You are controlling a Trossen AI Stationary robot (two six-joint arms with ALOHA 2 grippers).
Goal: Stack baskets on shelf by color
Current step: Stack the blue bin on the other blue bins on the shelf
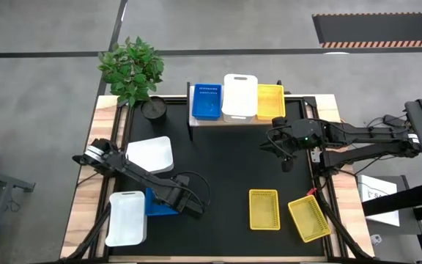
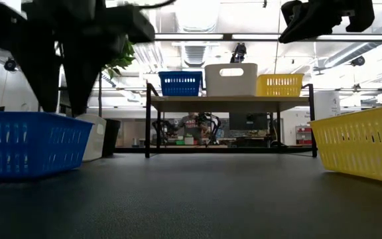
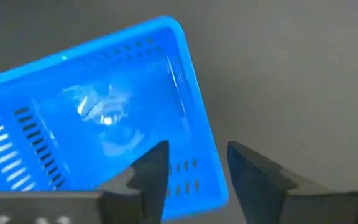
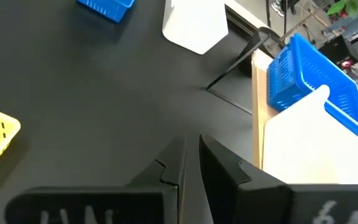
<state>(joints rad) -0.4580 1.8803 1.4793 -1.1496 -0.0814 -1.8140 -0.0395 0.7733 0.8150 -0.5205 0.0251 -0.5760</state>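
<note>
My left gripper [image 3: 194, 171] reaches low over the blue basket [image 3: 98, 118] on the mat near my white basket [image 1: 127, 218], fingers parted astride its rim. My right gripper [image 1: 287, 163] hangs nearly closed, empty, beside the shelf [image 1: 234, 121].

On the light wood-topped shelf [image 1: 234, 120] at the surface's [image 1: 226, 183] far edge: blue perforated plastic basket [image 1: 206, 101] left, white basket [image 1: 239, 96] middle, yellow basket [image 1: 270, 101] right. Near right: two yellow baskets [image 1: 264, 209] [image 1: 308, 218] side by side. Near left: two white baskets [image 1: 151, 155] [image 1: 127, 218], another blue basket [image 1: 157, 203] just right of the nearer one. Potted green plant [image 1: 133, 70] left of shelf.
</note>
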